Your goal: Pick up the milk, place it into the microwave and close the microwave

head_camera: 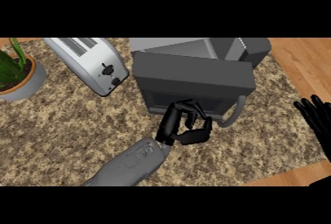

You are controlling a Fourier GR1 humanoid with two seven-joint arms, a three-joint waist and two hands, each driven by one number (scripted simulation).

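- At frame centre: left hand [183, 127], on a grey forearm coming up from lower edge, approx lower-middle of frame. Its fingers [173, 117] are curled, thumb bent toward them, clenched w/ nothing visible inside the curl.
- Left hand sits right at the microwave door [191, 75], against the door's lower front edge; can't tell if actually touching.
- Microwave [200, 48] fills upper-centre of frame; dark grey door swung out toward the viewer, lighter grey body behind it at top. Curved grey handle [237, 113] at the door's lower-right corner, just right of the left hand.
- Milk: not visible anywhere in frame; can't tell whether it's inside the microwave, since the door blocks the opening.
- Right hand [315, 120] at right edge of frame, mid-height, fingers straight and pointing up, released, holding nothing. Well apart from microwave.
- Toaster [89, 61] in upper left of frame, silver, lying on a diagonal, w/ black knob on its front face; close beside the microwave's left side.
- Potted plant [18, 72] at far left edge, upper part: green leaves, orange-rimmed grey pot, partly cut off by frame.
- Desk [71, 131] has a speckled tan/brown stone-like top; wood-tone surface [301, 57] shows at upper right and lower right corners.
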